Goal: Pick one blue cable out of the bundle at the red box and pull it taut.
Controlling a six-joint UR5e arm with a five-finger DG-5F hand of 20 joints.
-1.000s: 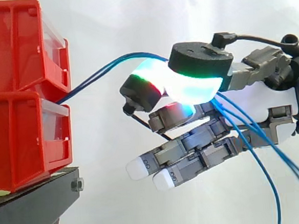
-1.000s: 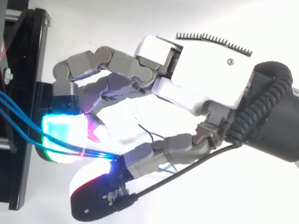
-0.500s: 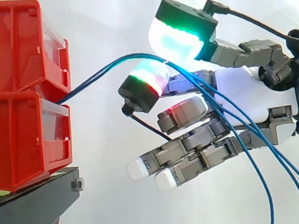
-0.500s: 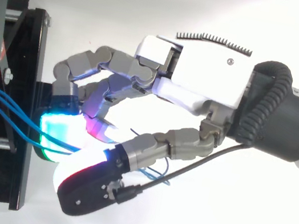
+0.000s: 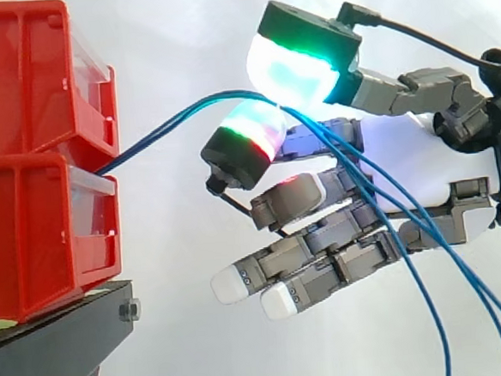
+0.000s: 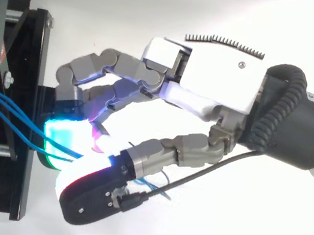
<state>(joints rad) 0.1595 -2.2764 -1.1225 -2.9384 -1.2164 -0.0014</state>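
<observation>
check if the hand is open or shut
Open: the hand holds its thumb clear above the blue cables, draped over one fingertip.

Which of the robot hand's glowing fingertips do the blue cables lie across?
The fingertip glowing green and red: the blue cables run over its top. The cyan thumb pad sits above them, and the white fingertips hang below.

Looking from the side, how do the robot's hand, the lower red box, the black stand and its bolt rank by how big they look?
1. hand
2. lower red box, cut off by the edge
3. black stand, also cut off
4. bolt
</observation>
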